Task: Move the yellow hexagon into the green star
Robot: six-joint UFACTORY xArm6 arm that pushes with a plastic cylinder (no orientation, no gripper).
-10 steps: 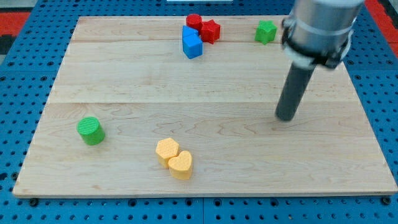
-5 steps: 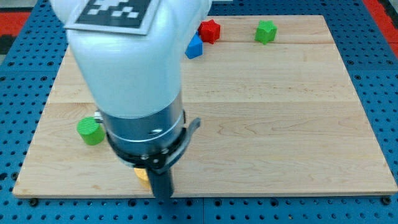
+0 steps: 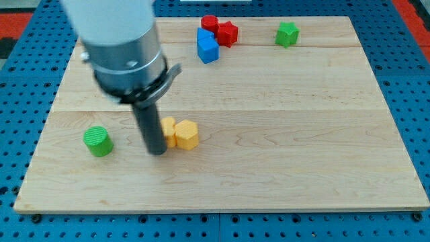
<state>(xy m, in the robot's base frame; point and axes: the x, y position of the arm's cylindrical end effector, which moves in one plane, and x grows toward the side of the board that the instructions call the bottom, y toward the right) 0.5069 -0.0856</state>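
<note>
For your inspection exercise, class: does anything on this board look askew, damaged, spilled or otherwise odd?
Nothing stands out. All blocks sit flat on the board. My tip rests just left of the two yellow blocks; the green star sits far off at the view's top right.

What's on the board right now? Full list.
yellow hexagon: 1, yellow, centre-left, touching the second yellow block
yellow block: 1, yellow, shape unclear, partly behind the rod
green cylinder: 1, green, view's left
green star: 1, green, view's top right
red blocks: 2, red, view's top, touching
blue blocks: apparently 2, blue, below the red ones
board: 1, light wood
my tip: 1, dark rod, at the yellow pair's left
</note>
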